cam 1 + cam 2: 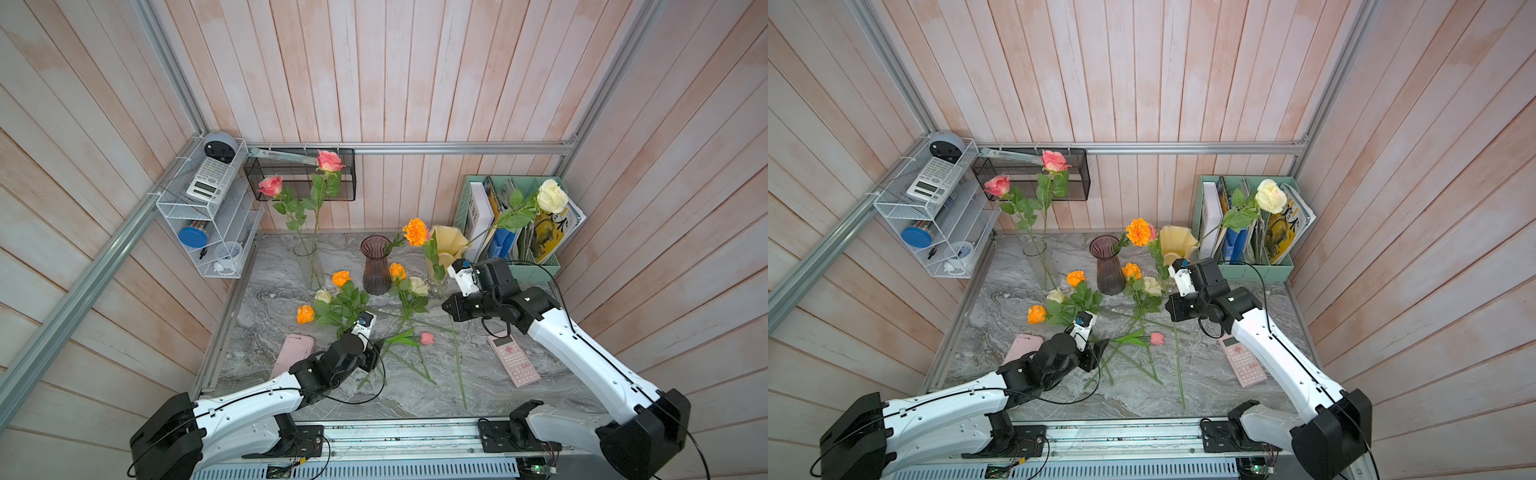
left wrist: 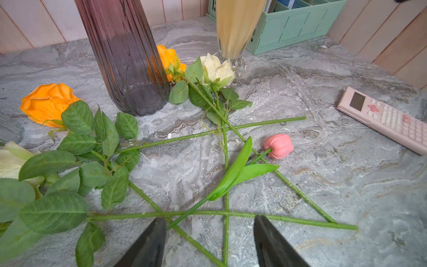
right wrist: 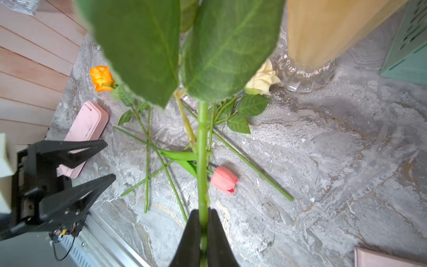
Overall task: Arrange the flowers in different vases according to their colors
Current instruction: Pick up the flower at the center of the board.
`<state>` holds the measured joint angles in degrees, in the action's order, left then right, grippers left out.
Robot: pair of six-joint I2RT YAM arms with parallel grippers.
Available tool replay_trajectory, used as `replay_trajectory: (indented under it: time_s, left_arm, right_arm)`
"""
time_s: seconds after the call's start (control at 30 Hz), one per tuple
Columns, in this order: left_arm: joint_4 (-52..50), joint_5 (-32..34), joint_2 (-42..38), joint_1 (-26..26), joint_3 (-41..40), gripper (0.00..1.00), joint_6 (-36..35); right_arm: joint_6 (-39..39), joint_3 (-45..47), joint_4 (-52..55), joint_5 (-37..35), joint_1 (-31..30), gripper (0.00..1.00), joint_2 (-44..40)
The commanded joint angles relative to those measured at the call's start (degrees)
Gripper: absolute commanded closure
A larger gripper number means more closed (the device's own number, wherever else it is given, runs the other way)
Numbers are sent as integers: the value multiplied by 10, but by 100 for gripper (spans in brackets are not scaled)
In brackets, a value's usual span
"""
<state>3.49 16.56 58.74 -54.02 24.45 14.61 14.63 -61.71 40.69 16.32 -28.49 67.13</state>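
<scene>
Beside the purple vase (image 1: 376,270), the right gripper (image 3: 203,212) is squeezing shut on the stem of a pink rose (image 1: 415,232), likely needing to lift it over that rim. The left gripper (image 2: 209,222) is hanging open above crossed stems (image 2: 226,213) by 1 pink tulip (image 2: 279,146).

A: Where do the top views look from?
B: High over the near edge of the desk (image 1: 415,403), tilted down toward the back wall (image 1: 374,83) — the whole desk shows in both top views.
A: And the wrists?
B: Close in. The left looks low across the desk past the left end effector (image 2: 209,222). The right looks steeply down the stem (image 3: 202,138) in the right end effector (image 3: 203,215). Both share the pink tulip (image 2: 278,146).
</scene>
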Motion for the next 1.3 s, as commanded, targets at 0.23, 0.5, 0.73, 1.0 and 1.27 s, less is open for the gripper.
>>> replay_trajectory:
  time_s: [0.23,0.5,0.73,1.0,1.27]
  left_arm:
    - [-16,-13,-34,-2,-15,36,3]
    - [-29,-14,-51,-2,-16,36,-1]
    - [-38,-13,-61,-2,-12,36,-5]
    - [-35,-8,-60,-1,-11,36,-7]
    - [-36,-10,-63,-2,-11,36,1]
  right_arm:
    - [29,59,82,16,-8,100,-163]
    - [43,44,115,-28,-8,100,-245]
    - [24,-20,25,-77,-8,100,-229]
    - [-27,-98,-213,-193,-7,100,-96]
    - [-120,-200,-449,-279,5,100,55]
